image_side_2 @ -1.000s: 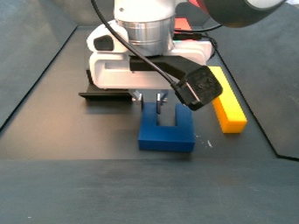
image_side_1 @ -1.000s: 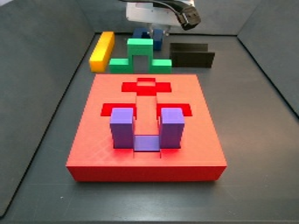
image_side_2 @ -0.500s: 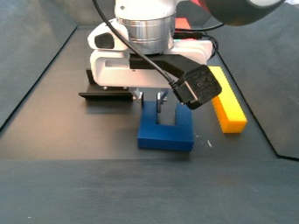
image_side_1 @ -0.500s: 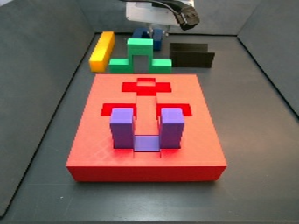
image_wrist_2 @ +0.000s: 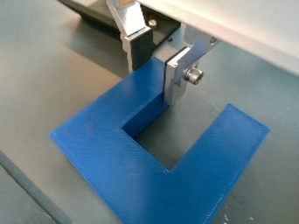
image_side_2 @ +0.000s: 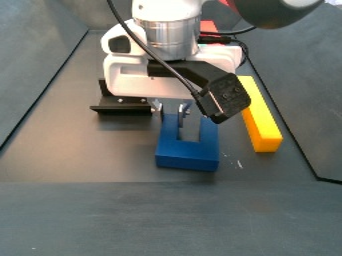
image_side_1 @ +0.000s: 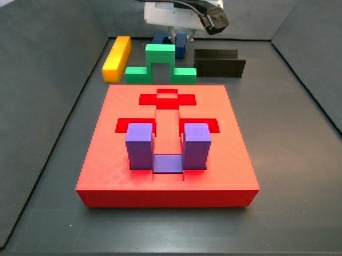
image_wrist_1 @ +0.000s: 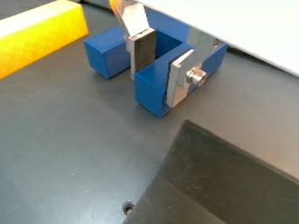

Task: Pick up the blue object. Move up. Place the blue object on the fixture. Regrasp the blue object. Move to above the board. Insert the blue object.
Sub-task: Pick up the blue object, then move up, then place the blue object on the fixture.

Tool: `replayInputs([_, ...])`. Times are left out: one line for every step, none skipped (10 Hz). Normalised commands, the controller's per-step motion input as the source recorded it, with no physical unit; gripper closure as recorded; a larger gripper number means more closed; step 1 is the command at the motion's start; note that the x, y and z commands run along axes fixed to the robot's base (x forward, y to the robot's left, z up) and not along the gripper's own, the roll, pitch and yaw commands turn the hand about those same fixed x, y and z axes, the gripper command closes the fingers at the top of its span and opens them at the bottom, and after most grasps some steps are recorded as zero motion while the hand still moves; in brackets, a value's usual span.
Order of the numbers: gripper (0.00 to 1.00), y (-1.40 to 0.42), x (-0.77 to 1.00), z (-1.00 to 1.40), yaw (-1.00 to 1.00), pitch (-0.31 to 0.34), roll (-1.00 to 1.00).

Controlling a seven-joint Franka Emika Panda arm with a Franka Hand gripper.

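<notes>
Gripper (image_wrist_2: 156, 63) low at the far end of the floor, behind the board (image_side_1: 167, 150) — fingers (image_wrist_1: 142, 54) closed on one prong of the blue object (image_wrist_2: 158, 149). Versus a second ago: blue object (image_side_2: 187, 148) sits marginally higher in a side view — otherwise unchanged. Fixture (image_side_2: 123, 107) just beside it.

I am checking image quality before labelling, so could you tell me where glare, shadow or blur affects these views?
In a wrist view, the gripper astride a prong of the blue object is sharp, its silver fingers bright with glare. In a side view, the gripper shades the blue object; the yellow bar is evenly lit. In a side view, the board is sharp and glare-free.
</notes>
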Motion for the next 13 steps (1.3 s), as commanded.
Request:
replayInputs([1.0,0.0,0.0,0.0,0.0,0.0,0.0])
replayInputs([1.0,0.0,0.0,0.0,0.0,0.0,0.0])
replayInputs([1.0,0.0,0.0,0.83,0.0,0.0,0.0])
replayInputs([1.0,-0.03,-0.02,0.81,-0.01,0.011,-0.01])
replayInputs([1.0,-0.03,-0.06,0.56,-0.02,0.055,-0.01])
replayInputs([1.0,-0.01,-0.02,0.28,-0.02,0.037,0.0])
replayInputs([1.0,-0.03,0.0,0.0,0.0,0.0,0.0])
replayInputs([1.0,-0.17,0.36,-0.14,-0.09,0.0,-0.17])
replayInputs([1.0,-0.27,0.69,0.0,-0.05,0.0,-0.5])
replayInputs([1.0,-0.26,0.83,0.31,0.0,0.011,-0.52])
replayInputs([1.0,-0.41,0.96,0.53,0.0,0.197,-0.27])
replayInputs([1.0,-0.48,0.91,0.64,0.0,0.211,-0.19])
replayInputs([1.0,-0.5,0.87,0.58,0.03,0.197,-0.18])
